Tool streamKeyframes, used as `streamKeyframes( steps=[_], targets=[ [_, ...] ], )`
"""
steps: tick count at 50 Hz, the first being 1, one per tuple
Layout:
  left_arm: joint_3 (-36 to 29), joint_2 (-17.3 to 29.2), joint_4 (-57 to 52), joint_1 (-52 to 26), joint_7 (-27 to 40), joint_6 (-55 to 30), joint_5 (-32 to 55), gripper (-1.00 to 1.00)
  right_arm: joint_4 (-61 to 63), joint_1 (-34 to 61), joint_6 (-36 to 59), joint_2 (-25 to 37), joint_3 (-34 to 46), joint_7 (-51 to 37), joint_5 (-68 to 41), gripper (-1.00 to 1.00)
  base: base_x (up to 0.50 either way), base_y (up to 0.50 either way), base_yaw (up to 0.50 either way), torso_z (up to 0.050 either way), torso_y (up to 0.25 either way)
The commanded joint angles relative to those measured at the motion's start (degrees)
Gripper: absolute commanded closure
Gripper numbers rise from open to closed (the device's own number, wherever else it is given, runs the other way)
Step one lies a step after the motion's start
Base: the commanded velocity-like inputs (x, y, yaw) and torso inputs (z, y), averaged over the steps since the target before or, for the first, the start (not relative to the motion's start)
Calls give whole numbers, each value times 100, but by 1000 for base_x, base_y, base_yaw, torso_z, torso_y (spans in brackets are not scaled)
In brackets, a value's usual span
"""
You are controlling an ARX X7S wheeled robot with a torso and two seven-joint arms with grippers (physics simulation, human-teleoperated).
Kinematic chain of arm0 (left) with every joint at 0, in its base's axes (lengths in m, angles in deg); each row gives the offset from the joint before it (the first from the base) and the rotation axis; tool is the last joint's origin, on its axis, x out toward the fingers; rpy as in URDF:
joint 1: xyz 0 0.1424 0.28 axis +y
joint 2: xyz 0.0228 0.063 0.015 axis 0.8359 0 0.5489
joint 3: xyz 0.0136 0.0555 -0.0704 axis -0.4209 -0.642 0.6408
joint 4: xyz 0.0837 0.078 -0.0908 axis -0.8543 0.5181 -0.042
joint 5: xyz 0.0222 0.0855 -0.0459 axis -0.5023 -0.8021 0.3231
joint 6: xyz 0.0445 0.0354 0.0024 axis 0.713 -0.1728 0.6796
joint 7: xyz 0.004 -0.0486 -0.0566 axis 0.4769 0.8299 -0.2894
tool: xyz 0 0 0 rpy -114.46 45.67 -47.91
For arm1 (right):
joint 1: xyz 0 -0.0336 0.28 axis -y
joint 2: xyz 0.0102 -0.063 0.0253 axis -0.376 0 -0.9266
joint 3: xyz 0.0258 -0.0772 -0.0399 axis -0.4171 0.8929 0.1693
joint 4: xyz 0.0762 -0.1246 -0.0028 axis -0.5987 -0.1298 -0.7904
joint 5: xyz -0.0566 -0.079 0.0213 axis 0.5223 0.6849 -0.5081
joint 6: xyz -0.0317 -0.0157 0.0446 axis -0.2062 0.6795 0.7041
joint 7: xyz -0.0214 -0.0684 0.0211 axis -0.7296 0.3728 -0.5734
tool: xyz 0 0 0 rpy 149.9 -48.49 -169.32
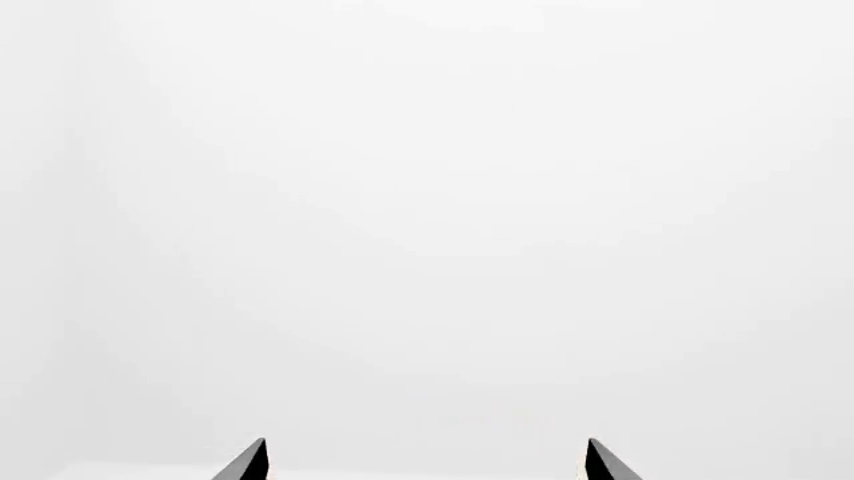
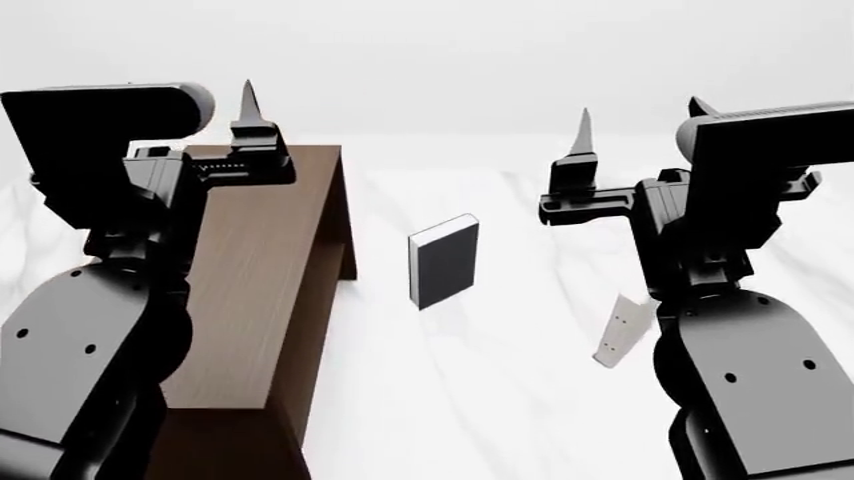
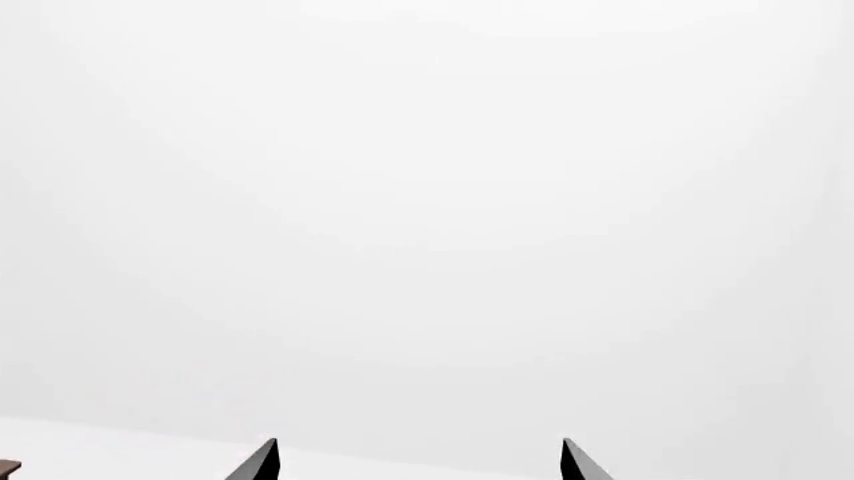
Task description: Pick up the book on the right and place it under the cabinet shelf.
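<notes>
This is a bare simulated test scene rather than any lived-in room: a white, faintly marbled desk (image 2: 467, 400) runs back to a plain, featureless pale backdrop with no walls, windows or furnishings. The only props are a dark-brown wood-grain cabinet (image 2: 267, 290) near the desk's left edge and a few books, one black-covered book (image 2: 445, 262) standing mid-desk. Both wrist views show mostly blank whiteness beyond the dark gripper fingertips.
</notes>
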Motion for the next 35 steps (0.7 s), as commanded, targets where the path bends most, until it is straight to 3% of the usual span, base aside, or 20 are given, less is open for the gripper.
streamKeyframes(
  steps=[1,15,35],
  targets=[
    [54,34,-21,-60,39,-32,52,-100,5,5,1,19,2,-29,-30,-100,164,0,0,0,0],
    [37,65,-4,0,58,9,84,-100,180,80,123,64,105,-101,-20,-100,87,0,0,0,1],
    [11,96,84,42,76,148,105,-100,1104,392,1496,670,-220,-324,190,-100,0,0,0,0,0]
  ],
)
